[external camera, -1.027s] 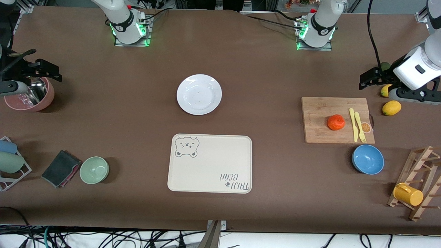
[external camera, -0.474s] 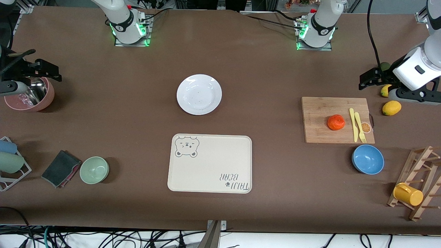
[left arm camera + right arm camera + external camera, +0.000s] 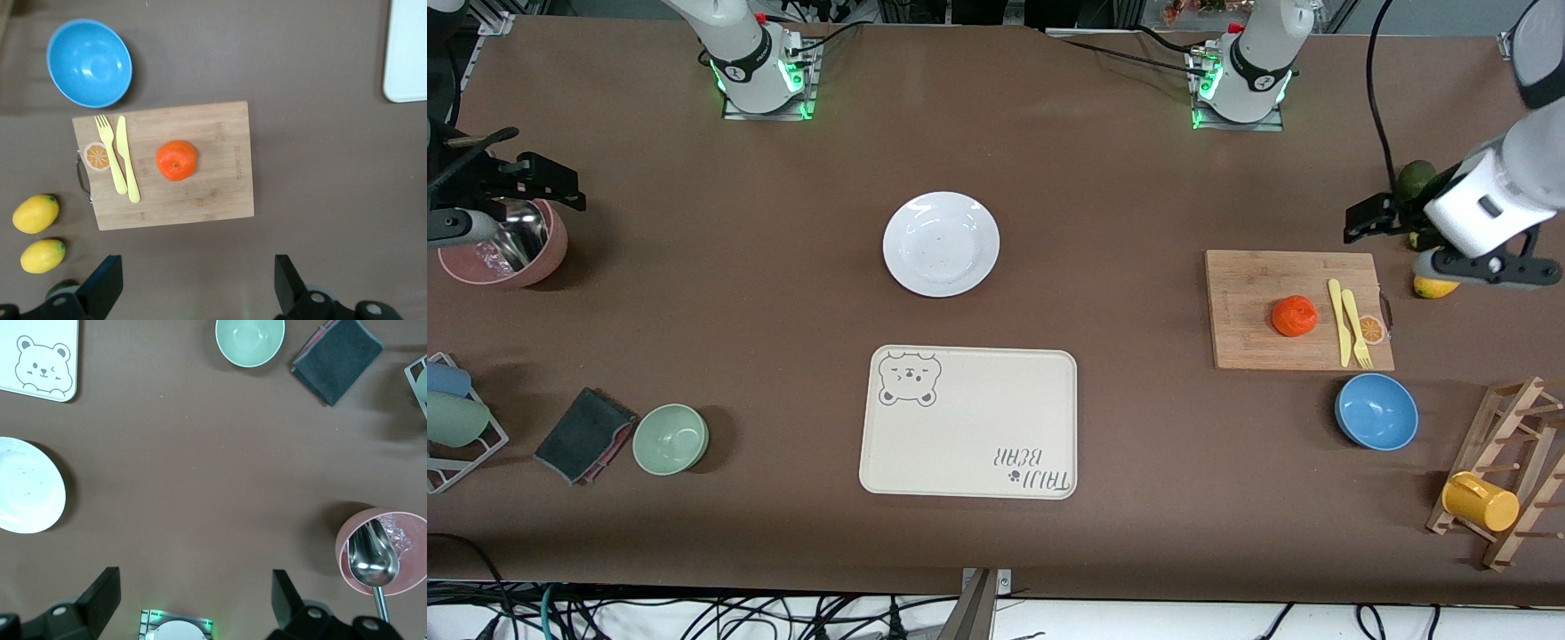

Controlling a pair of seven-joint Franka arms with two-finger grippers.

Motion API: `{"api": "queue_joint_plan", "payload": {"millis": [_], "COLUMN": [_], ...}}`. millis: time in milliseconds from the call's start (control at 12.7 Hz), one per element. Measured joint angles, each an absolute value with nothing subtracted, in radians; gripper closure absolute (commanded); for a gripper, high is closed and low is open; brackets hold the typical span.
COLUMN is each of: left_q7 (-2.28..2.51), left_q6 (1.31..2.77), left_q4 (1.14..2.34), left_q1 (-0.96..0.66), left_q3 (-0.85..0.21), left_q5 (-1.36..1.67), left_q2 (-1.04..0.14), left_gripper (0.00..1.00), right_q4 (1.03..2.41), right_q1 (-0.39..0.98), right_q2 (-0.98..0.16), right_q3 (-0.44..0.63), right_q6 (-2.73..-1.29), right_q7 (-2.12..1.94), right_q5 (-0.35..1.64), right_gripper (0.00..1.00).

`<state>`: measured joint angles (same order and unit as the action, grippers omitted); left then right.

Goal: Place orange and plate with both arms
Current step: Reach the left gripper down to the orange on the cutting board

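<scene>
Both empty: left gripper (image 3: 193, 293), right gripper (image 3: 193, 610) seemingly wide apart.

- The orange (image 3: 1294, 316), small, round and bright orange-red, sits on the wooden cutting board (image 3: 1298, 309).
- The plate (image 3: 941, 244), plain glossy white, lies flat mid-table.

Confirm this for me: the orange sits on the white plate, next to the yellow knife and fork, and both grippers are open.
Not quite. The orange sits on the wooden cutting board, not on the plate, which is bare; the left wrist view shows it clearly. It is next to the yellow knife and fork, and the left gripper and right gripper are open.
</scene>
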<state>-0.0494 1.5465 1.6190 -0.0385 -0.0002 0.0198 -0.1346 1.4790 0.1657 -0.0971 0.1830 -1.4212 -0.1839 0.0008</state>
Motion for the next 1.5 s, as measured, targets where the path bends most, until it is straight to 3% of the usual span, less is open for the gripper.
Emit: {"api": "queue_joint_plan", "payload": {"millis": [158,474,1107,1502], "left_q7": [-0.049,-0.049,-0.05,-0.05], "left_q6": [1.592,1.915,2.267,2.291], "left_q4": [1.614,1.706,1.99,2.043], "left_q1": [-0.035,0.006,0.016,0.039], "left_q3": [0.005,0.009,0.009,0.01], "left_q5": [0.009,0.002,-0.005,-0.08], "left_q2": [-0.254,-0.411,-0.41,-0.415], "left_gripper": [0.0,0.0,0.0,0.0], "right_q4": [1.479,1.479,1.479,1.479], "right_q1": [0.165,0.164,0.164,0.163], "right_q2": [-0.098,-0.098,-0.098,-0.098], "right_q3": [0.184,0.184,0.184,0.185], "right_q6": [-1.421,-1.421,-1.421,-1.421], "right_q7": [-0.184,-0.184,-0.184,-0.184], "right_q5": [0.001,0.001,0.001,0.001], "right_gripper": [0.0,0.0,0.0,0.0]}}
